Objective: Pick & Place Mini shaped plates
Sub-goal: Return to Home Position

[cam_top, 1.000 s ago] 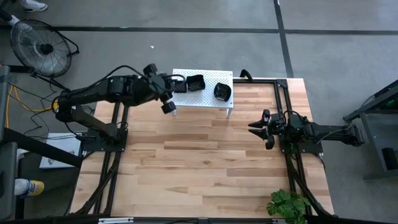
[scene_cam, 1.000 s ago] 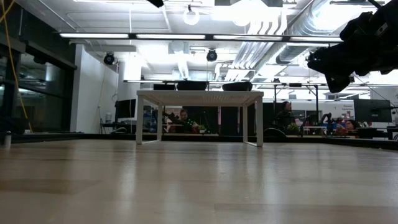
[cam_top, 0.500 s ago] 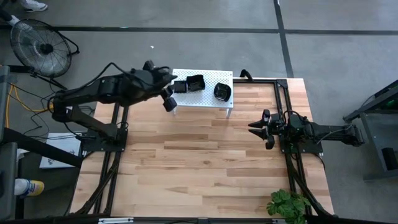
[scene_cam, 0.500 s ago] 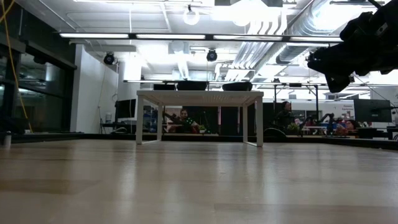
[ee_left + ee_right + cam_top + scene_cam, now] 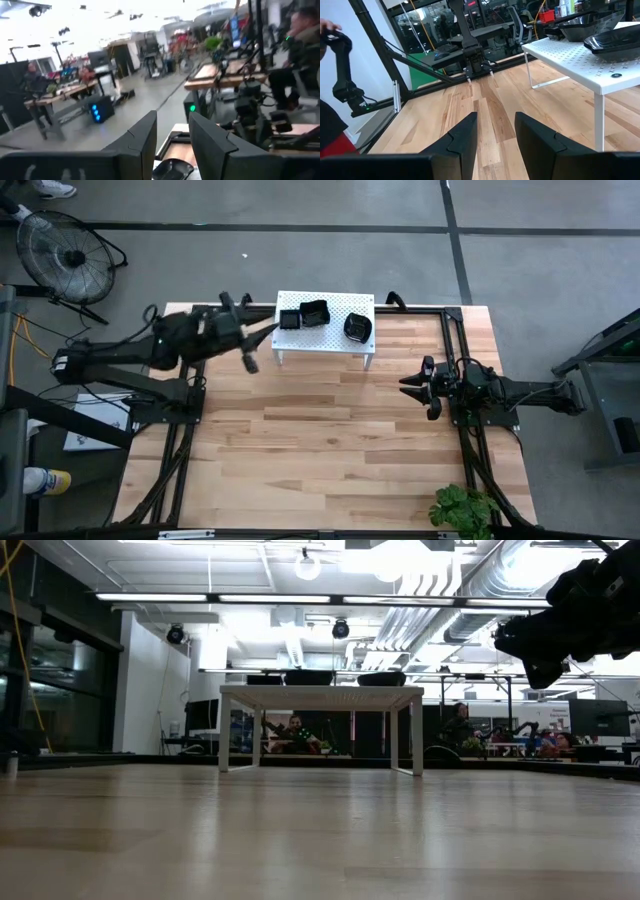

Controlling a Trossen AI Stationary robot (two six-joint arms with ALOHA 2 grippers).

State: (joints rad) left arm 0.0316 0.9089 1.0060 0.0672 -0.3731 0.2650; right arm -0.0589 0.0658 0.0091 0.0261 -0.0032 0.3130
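Three glossy black mini plates sit on top of the white perforated stand (image 5: pixel 335 308) at the table's far edge: a small square one (image 5: pixel 289 320), a larger one (image 5: pixel 315 312) and a rounder one (image 5: pixel 358 328). All of them (image 5: pixel 310 678) (image 5: pixel 382 679) show as dark rims in the low view. My left gripper (image 5: pixel 262 332) hovers open just off the stand's left end, holding nothing; its wrist view (image 5: pixel 172 145) shows one black plate (image 5: pixel 172 170) below the fingers. My right gripper (image 5: pixel 408 385) waits open above the table's right side, pointing left (image 5: pixel 495 135).
The stand (image 5: pixel 580 55) rests on thin white legs on the wooden table (image 5: pixel 330 440). Black frame rails (image 5: pixel 455 340) run along the table's right side. A potted plant (image 5: pixel 462 508) stands at the near right corner and a fan (image 5: pixel 62 252) on the floor far left.
My left gripper has risen a little by the stand's left end, turning as it went. The square plate it hovered by has stayed on the stand. The right arm has kept still.
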